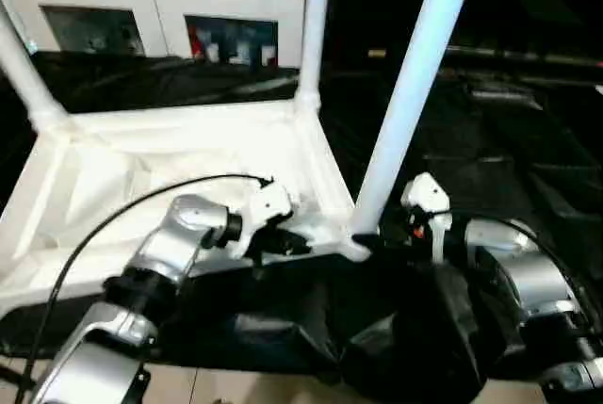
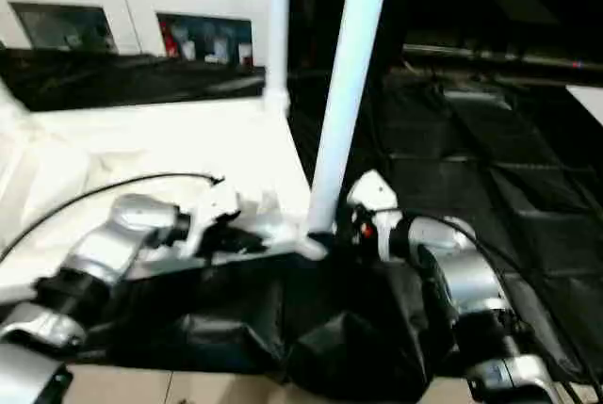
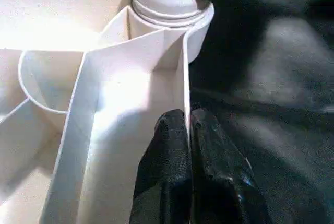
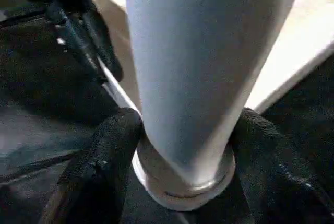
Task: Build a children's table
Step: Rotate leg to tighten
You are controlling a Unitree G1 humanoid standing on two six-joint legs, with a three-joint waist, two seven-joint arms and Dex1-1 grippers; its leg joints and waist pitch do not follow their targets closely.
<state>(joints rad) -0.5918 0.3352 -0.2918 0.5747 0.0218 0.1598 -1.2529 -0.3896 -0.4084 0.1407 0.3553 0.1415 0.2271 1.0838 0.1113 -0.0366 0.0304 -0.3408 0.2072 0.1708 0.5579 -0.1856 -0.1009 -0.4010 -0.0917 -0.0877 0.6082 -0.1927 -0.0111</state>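
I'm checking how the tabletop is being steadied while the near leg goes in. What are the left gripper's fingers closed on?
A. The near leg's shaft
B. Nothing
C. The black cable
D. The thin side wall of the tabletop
D: in the left wrist view the left gripper has its two black fingers pinched on either side of the thin side wall of the tabletop, a little way from the corner socket.
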